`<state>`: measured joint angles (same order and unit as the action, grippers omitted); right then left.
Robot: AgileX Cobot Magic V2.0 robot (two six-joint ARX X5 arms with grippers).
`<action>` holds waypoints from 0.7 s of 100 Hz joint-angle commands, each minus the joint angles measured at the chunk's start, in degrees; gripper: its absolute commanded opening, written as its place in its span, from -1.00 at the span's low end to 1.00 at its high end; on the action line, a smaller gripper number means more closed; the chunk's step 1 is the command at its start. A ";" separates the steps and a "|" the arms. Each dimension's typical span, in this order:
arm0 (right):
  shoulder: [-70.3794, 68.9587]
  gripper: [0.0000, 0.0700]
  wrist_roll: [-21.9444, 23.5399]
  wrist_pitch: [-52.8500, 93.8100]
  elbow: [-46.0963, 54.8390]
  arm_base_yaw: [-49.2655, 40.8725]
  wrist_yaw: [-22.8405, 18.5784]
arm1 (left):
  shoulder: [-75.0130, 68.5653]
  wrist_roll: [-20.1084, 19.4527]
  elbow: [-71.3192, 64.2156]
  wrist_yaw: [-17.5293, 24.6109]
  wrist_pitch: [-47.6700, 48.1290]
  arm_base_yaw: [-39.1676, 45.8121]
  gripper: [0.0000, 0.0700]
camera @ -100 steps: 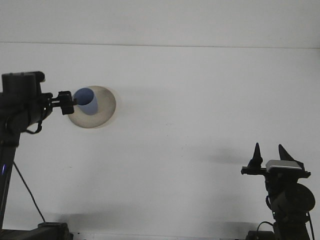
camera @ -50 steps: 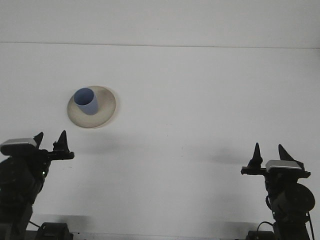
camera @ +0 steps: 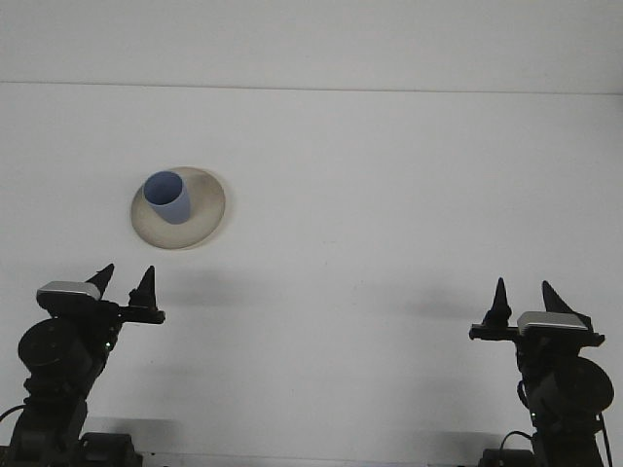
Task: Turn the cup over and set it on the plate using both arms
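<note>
Both end effectors, left [camera: 125, 276] and right [camera: 527, 296], hover with fingers spread and empty, near the table's [camera: 389, 195] front edge; the blue cup [camera: 166, 197] stands upright on the plate [camera: 206, 206].

Lab setup (bare white table [camera: 389, 195]), robot arms

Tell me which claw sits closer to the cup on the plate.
The left claw: it sits just below the plate holding the blue cup, while the right claw is far across the table.
</note>
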<state>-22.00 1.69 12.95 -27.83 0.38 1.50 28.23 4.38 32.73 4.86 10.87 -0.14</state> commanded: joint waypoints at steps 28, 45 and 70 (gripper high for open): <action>-0.17 -1.00 -0.24 -0.52 -0.35 -0.04 0.04 | 0.17 -0.70 0.98 0.17 1.20 0.02 -0.98; -0.17 -1.00 -0.24 -0.52 -0.35 -0.04 0.04 | 0.13 -0.68 0.98 0.17 0.98 0.02 -0.97; -0.15 -1.00 -0.24 -0.57 -0.35 -0.04 0.04 | 0.13 -0.68 1.01 0.17 1.01 0.02 -0.97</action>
<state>-22.00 1.69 12.95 -27.83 0.38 1.50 28.18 3.99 32.73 4.86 12.49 -0.14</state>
